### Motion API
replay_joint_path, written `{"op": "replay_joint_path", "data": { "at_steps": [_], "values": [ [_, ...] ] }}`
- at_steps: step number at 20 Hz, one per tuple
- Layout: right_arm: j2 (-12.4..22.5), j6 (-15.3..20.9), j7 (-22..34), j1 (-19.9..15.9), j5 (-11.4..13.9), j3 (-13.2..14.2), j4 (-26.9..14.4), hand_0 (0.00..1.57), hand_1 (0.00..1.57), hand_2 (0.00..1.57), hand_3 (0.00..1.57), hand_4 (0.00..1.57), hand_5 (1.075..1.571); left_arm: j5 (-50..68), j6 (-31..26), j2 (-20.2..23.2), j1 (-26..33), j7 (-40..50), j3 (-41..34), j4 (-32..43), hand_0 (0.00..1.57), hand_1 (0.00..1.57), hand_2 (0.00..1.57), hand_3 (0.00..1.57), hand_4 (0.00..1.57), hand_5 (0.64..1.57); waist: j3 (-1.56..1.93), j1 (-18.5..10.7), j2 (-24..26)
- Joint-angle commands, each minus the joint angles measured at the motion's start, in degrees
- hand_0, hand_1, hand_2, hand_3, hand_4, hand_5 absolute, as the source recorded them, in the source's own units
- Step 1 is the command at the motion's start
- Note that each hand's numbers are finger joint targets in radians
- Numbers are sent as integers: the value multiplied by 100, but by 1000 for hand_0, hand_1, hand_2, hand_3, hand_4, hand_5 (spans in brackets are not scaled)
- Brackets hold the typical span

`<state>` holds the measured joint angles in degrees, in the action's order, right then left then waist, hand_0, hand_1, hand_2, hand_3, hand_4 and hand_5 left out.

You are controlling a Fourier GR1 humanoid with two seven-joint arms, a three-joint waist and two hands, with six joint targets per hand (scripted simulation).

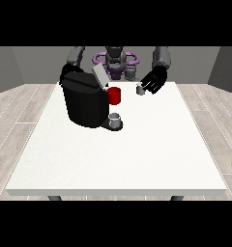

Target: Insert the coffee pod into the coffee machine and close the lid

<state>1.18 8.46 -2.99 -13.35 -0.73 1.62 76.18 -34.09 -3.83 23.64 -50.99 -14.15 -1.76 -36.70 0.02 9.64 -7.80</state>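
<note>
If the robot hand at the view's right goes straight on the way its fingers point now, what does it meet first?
Most likely the small grey coffee pod, just ahead of the robot hand at the view's right. Beyond it stands the red part of the coffee machine. Depth is unclear.

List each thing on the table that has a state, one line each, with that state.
coffee machine: upright, lid raised open
coffee pod: upright on table, at the fingers of the hand at the view's right
cup: upright on machine's tray
red part: on machine's front, exposed
</note>
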Motion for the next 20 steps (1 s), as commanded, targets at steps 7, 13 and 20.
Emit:
{"op": "replay_joint_path", "data": {
  "at_steps": [7,13,20],
  "values": [
    [-54,-50,-374,-248,-119,120,-236,0,0,0,0,496,1571,-19,-346,188,-853,452,-213,-231,1072,1072,1218,1232,520,1571,0,186,-185],
    [53,-316,-268,-187,-109,-64,50,0,0,0,0,526,1571,107,-454,352,-1193,733,-511,-43,1239,1239,1262,1198,476,1571,-1,558,-279],
    [-62,-47,-9,-378,25,-145,144,0,0,0,0,509,1571,-70,-249,90,-1412,863,-399,-56,1282,1282,1329,1263,517,1571,0,666,-406]
  ]
}}
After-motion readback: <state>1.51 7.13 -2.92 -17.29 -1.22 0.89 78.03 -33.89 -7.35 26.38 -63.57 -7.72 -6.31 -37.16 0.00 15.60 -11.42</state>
